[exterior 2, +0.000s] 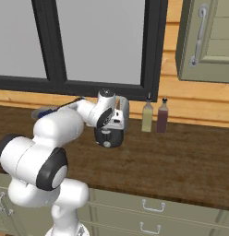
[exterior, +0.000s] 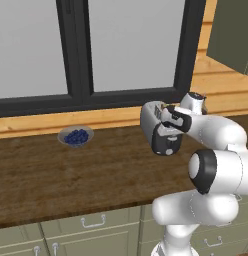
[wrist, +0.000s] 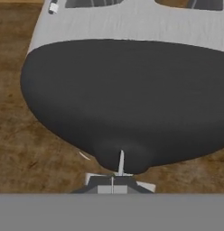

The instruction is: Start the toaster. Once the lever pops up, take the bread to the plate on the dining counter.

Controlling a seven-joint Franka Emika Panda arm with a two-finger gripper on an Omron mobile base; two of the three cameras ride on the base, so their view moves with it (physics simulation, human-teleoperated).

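**Ana:** If we go from the biggest thing down, the brown worktop [exterior: 71,170] comes first, and the toaster [exterior: 155,131] stands on it under the window. Its dark end panel faces the arm.

**Ben:** And the gripper [wrist: 112,184]?

**Ana:** It sits high at that panel with the fingers pressed together, holding nothing. In the hand view the closed tips are right under a thin pale strip at the edge of the panel, which I judge to be the lever [wrist: 120,162]. I cannot tell if they touch it.

**Ben:** What can go wrong from here?

**Ana:** The closed tips make a narrow point and the lever is small. If they push a little off its middle, they may slip off, and the lever may not stay down. A slanted push could also slide the toaster along the worktop, because nothing holds it.

**Ben:** Where is the bread?

**Ana:** The slots show only at the top edge of the hand view, and I cannot see what is inside.

**Ben:** Other containers?

**Ana:** A small grey bowl [exterior: 75,136] of blueberries, well to the left of the toaster. Two bottles [exterior 2: 154,116] stand just beside each other near its right, one with pale liquid, one with dark.
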